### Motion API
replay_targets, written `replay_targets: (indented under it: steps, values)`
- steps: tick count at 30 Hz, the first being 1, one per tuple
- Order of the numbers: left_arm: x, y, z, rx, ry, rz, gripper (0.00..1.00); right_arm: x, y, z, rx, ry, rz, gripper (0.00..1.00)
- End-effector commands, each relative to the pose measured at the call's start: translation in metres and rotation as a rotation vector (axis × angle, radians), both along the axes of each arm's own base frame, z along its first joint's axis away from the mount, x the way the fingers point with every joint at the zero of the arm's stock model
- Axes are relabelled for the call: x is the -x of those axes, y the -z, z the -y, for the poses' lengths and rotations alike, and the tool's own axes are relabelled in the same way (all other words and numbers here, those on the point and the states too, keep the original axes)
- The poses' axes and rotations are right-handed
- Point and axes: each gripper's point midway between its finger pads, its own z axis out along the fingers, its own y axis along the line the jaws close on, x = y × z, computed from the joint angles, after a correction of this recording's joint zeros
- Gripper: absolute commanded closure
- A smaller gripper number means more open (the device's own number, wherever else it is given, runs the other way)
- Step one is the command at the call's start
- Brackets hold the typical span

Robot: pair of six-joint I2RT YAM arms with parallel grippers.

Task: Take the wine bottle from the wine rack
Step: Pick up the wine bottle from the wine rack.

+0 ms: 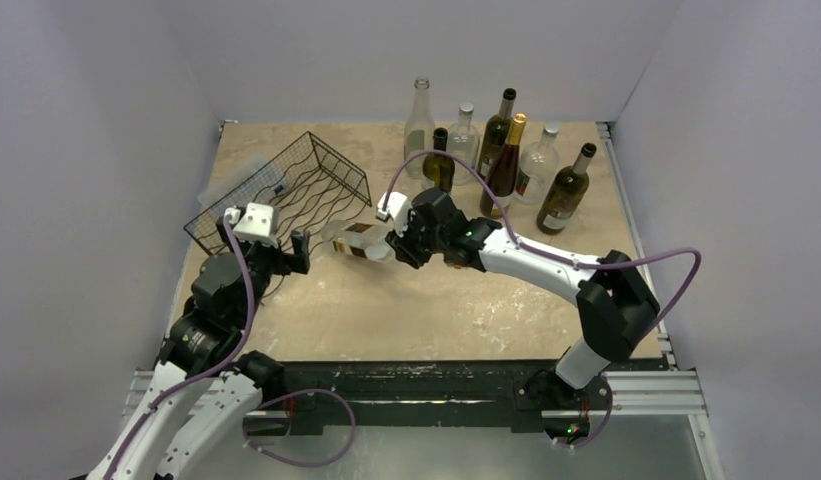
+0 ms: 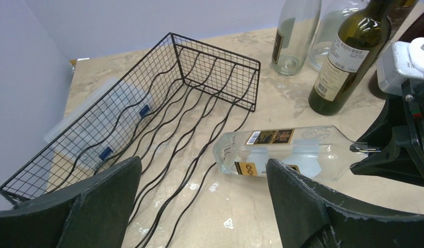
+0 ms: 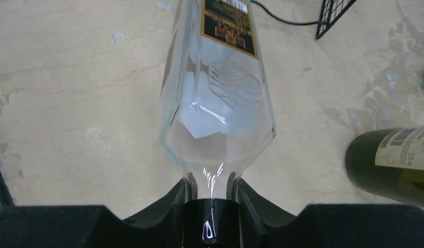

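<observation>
The wine bottle (image 1: 354, 242) is clear glass with a gold and black label and a black cap. It is held on its side above the table just right of the black wire wine rack (image 1: 286, 190), its base at the ends of the rack's wavy wires. It also shows in the left wrist view (image 2: 282, 152) and the right wrist view (image 3: 217, 93). My right gripper (image 3: 212, 199) is shut on the bottle's neck; it also shows from above (image 1: 398, 245). My left gripper (image 1: 296, 252) is open and empty, at the rack's near right corner, left of the bottle's base.
Several upright bottles stand at the back right of the table, dark ones (image 1: 566, 190) and clear ones (image 1: 418, 120). One dark green bottle (image 2: 344, 57) stands close behind the held bottle. A clear plastic box (image 2: 91, 121) lies under the rack's left side.
</observation>
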Motion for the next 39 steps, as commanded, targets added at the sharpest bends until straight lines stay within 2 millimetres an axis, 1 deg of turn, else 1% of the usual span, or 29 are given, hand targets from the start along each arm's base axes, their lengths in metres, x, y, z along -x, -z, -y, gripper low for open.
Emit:
replay_targets:
  steps: [1, 5, 8, 11, 15, 18, 20, 22, 23, 24, 28, 32, 35, 37, 39]
  values:
    - [-0.002, -0.01, 0.012, -0.002, 0.071, 0.039, 0.1, 0.006, -0.04, -0.009, -0.104, -0.06, 0.088, 1.0]
    - [0.0, -0.01, 0.023, 0.006, 0.136, 0.044, 0.11, 0.013, -0.041, -0.001, -0.099, -0.073, 0.092, 1.0]
    - [0.002, -0.009, 0.036, 0.013, 0.206, 0.044, 0.12, 0.017, -0.042, 0.005, -0.09, -0.085, 0.099, 1.0]
    - [0.006, -0.008, 0.053, -0.007, 0.313, 0.045, 0.12, 0.023, -0.043, 0.013, -0.065, -0.11, 0.111, 1.0]
    - [0.017, -0.007, 0.083, 0.001, 0.497, 0.055, 0.12, 0.032, -0.043, 0.026, -0.025, -0.144, 0.129, 1.0]
    - [0.026, -0.003, 0.104, 0.001, 0.637, 0.068, 0.12, 0.041, -0.044, 0.037, 0.0, -0.169, 0.135, 1.0]
    - [0.03, 0.004, 0.117, 0.006, 0.714, 0.063, 0.12, 0.048, -0.048, 0.045, 0.005, -0.186, 0.139, 1.0]
    - [0.034, 0.01, 0.129, 0.02, 0.784, 0.042, 0.11, 0.054, -0.047, 0.052, 0.015, -0.2, 0.13, 1.0]
    - [0.035, 0.012, 0.133, 0.027, 0.814, 0.029, 0.05, 0.058, -0.046, 0.055, 0.016, -0.206, 0.122, 1.0]
    - [0.037, 0.015, 0.138, 0.034, 0.84, 0.014, 0.01, 0.062, -0.045, 0.059, 0.016, -0.214, 0.114, 1.0]
    - [0.045, 0.025, 0.153, 0.033, 0.932, 0.006, 0.0, 0.072, -0.04, 0.076, 0.026, -0.277, 0.088, 1.0]
    - [0.056, 0.04, 0.166, -0.037, 0.977, -0.003, 0.0, 0.075, -0.035, 0.092, 0.017, -0.302, 0.056, 1.0]
    - [0.064, 0.059, 0.177, -0.126, 0.991, -0.04, 0.0, 0.084, -0.027, 0.094, 0.008, -0.349, 0.03, 1.0]
    - [0.064, 0.068, 0.18, -0.189, 0.969, -0.056, 0.0, 0.084, -0.026, 0.098, 0.019, -0.357, 0.027, 1.0]
    - [0.062, 0.071, 0.182, -0.241, 0.942, -0.048, 0.0, 0.085, -0.029, 0.1, 0.008, -0.359, 0.028, 1.0]
